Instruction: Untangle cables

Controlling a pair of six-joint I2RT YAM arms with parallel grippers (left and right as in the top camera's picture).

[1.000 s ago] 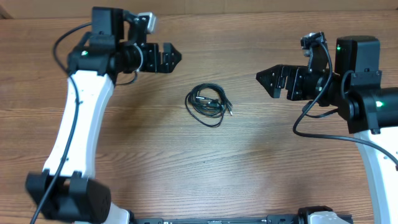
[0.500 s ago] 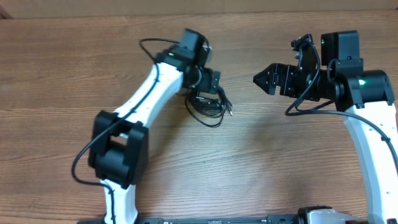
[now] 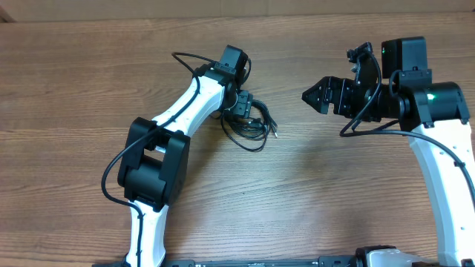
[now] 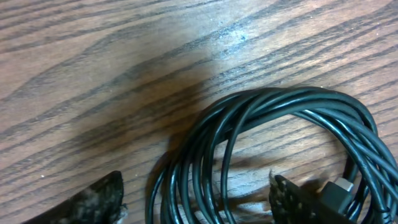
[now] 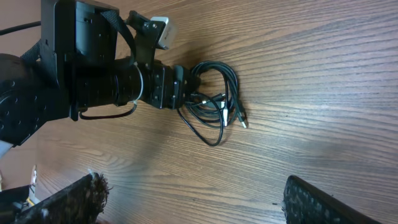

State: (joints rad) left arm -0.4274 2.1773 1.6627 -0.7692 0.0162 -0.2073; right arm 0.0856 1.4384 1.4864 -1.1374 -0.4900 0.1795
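The cables [image 3: 251,127] lie as a small coil of thin black wires with silver plug tips in the middle of the wooden table. My left gripper [image 3: 242,110] is down at the coil's upper left edge. In the left wrist view its open fingers [image 4: 196,202] straddle several strands of the cables [image 4: 261,118] without closing on them. My right gripper [image 3: 308,96] is open and empty, hovering to the right of the coil. In the right wrist view the cables [image 5: 214,106] and the left gripper [image 5: 177,87] show ahead of the right gripper [image 5: 193,199].
The wooden table [image 3: 334,193] spreads around the coil. The left arm [image 3: 178,119] crosses the table from the lower left. A thicker black cord [image 3: 185,58] loops above the left arm. The right arm [image 3: 438,148] stands along the right side.
The left arm moved a short way toward the coil and lowered its gripper onto the coil's edge. The right gripper shifted slightly down, then stayed still.
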